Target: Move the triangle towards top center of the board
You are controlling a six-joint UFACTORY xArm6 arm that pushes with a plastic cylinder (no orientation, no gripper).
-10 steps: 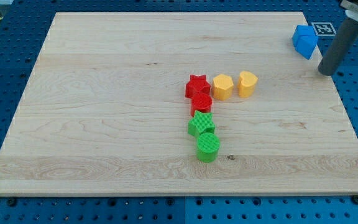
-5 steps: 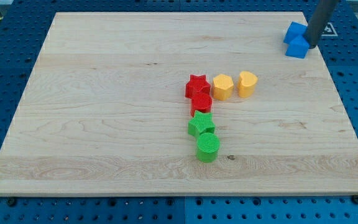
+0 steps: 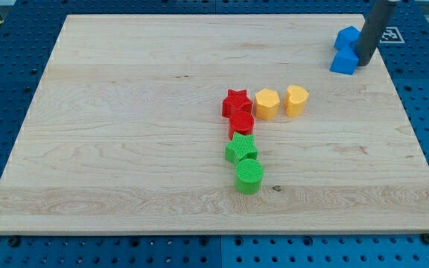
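Currently the blue triangle [image 3: 342,62] lies near the desk [image 3: 125,112] top-right corner, touching a second blue block [image 3: 346,37] above it. My tip [image 3: 363,64] rests against the triangle's right side; no fingers exist on this rod. Judged light, rigid and free-sliding, the triangle should be pushed centrally on its right face to prevent spinning.
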